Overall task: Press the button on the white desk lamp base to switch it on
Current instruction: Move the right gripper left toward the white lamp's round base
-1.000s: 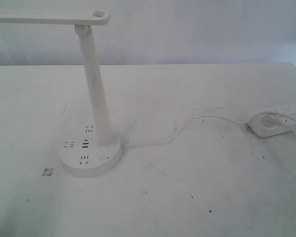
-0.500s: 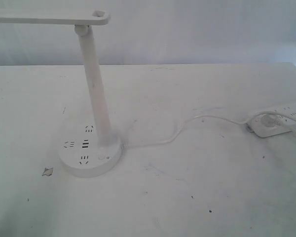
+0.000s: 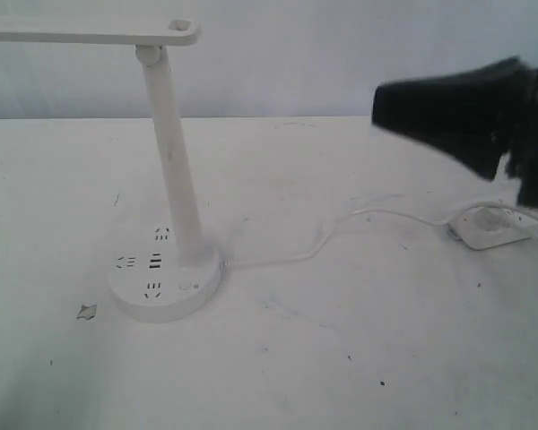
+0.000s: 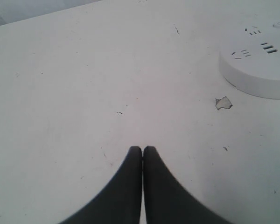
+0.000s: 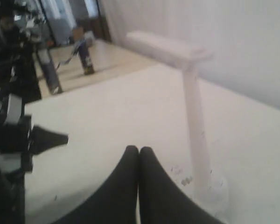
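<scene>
Button (image 3: 186, 288) round, white, flush in lamp base (image 3: 161, 309).

White lamp (image 3: 173, 161), blk right tool (image 5: 138, 150), specked white table (image 3: 403, 322).

The white desk lamp (image 3: 173, 161) stands at the left of the exterior view, its slim stem slanted and its flat head running off the upper left edge. Its round base (image 3: 130, 288) lies lower left, with dark slots on top. The small flush button (image 3: 184, 288) sits near the base's lower right rim.
</scene>
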Motion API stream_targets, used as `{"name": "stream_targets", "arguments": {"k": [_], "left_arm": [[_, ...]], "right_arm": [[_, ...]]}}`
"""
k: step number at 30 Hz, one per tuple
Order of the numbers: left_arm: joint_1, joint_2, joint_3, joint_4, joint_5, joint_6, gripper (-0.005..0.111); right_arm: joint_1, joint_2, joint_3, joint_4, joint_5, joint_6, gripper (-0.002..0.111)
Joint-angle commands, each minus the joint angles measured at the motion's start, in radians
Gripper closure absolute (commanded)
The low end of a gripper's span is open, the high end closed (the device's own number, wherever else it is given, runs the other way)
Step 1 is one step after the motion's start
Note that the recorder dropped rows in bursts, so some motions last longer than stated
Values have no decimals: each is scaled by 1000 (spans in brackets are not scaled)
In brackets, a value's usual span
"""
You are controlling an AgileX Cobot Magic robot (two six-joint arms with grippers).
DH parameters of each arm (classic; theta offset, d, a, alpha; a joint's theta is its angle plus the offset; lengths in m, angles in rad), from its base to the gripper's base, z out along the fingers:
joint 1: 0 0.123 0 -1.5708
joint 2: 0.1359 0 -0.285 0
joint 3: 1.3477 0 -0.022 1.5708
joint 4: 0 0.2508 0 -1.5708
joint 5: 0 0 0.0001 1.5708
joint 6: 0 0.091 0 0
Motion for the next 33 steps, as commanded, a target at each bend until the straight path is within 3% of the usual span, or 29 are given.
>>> {"name": "stream_targets", "arguments": {"k": [1,9,16,19,23,25,28,33], "left_arm": [[3,-4,3,-6,-2,-1,107],[3,-4,3,-6,-2,-1,107],[3,-4,3,-6,-2,-1,107],[3,-4,3,-6,-2,-1,107],[3,-4,3,-6,-2,-1,107],[3,-4,3,-6,-2,-1,107],[3,-4,3,-6,-2,-1,107],[3,-4,3,-6,-2,-1,107]], "right_arm": [[108,47,-4,-159,23,8,108],[402,190,39,-159,332,-91,92],[655,452,36,-116,610,-434,91],[713,520,36,244,672,-609,85],[743,575,27,746,535,-849,41],[743,600,27,984,505,-849,30],[743,641,27,1165,485,-849,31],[743,699,27,1212,399,-873,58]]}}
